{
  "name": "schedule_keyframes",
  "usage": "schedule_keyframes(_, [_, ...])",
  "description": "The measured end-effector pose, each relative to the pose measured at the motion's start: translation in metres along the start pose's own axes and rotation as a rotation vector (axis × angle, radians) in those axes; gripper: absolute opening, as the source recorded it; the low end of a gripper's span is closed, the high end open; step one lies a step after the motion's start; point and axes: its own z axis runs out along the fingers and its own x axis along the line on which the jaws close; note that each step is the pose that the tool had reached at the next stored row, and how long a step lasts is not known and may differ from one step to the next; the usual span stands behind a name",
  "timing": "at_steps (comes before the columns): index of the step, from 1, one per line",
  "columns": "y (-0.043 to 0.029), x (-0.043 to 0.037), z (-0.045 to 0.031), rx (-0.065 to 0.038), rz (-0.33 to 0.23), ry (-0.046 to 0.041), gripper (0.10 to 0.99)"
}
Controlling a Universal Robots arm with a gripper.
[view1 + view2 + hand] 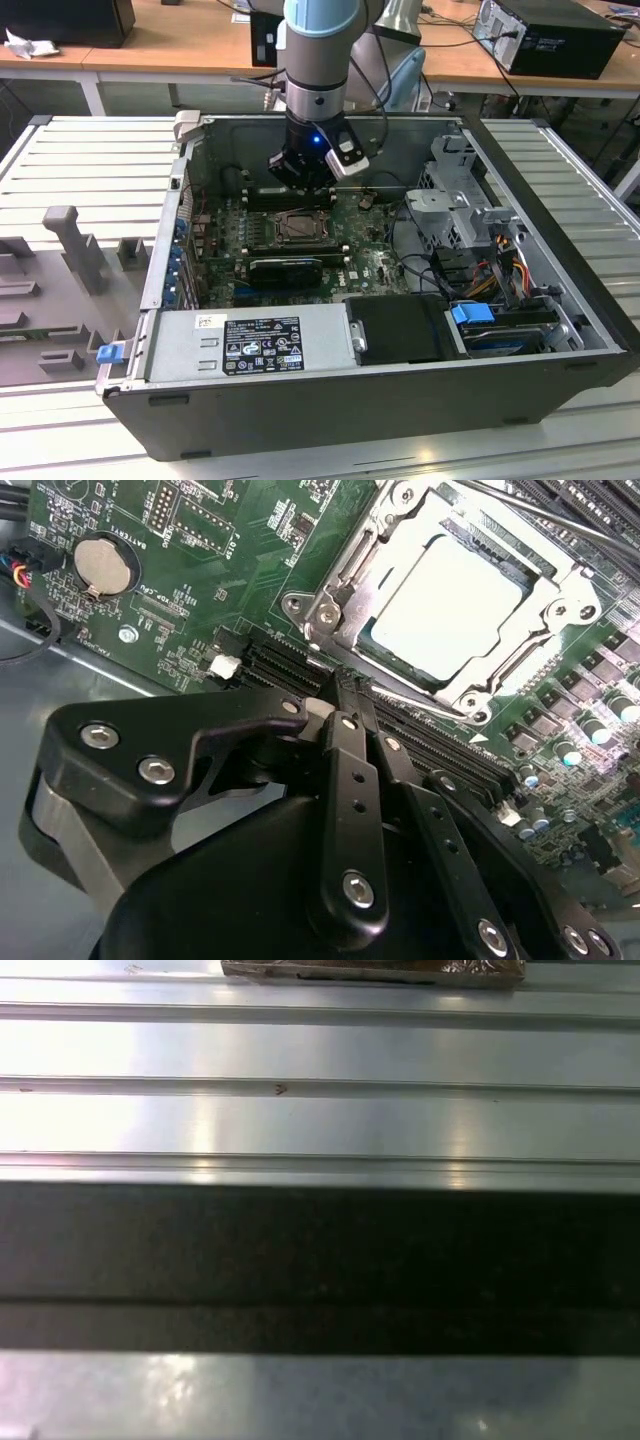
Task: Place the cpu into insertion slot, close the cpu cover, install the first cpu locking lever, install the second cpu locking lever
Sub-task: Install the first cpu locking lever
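In the second wrist view the cpu (pixel 450 605) lies flat in the insertion slot (pixel 322 612) on the green motherboard (pixel 230 550). The silvery cpu cover (pixel 395 525) is down over it, and the pale chip shows through the central opening. A thin lever rod (pixel 560 520) runs along one side of the socket and another (pixel 425 702) along the side nearest my fingers. My gripper (pixel 340 698) is shut, with nothing seen between its black fingers (pixel 350 780), just off the socket's edge. In the exterior view the gripper (pixel 305 188) hangs just behind the socket (pixel 300 228).
The open computer case (pixel 330 400) lies on a ribbed metal table (pixel 80 160), whose ribs also appear in the first wrist view (pixel 320 1060). Black memory slots (pixel 440 750) run beside the socket. A drive cage (pixel 460 200) and cables (pixel 500 260) stand at the exterior view's right, and a power supply (pixel 250 345) at the front.
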Motion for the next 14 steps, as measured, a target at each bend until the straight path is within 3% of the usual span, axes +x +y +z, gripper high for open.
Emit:
schedule_keyframes(9, [-0.0006, -0.0002, 0.0063, 0.024, -0.008, 0.0011, 0.106])
schedule_keyframes(14, [-0.0008, -0.0005, 0.0085, 0.028, -0.011, 0.0015, 0.106])
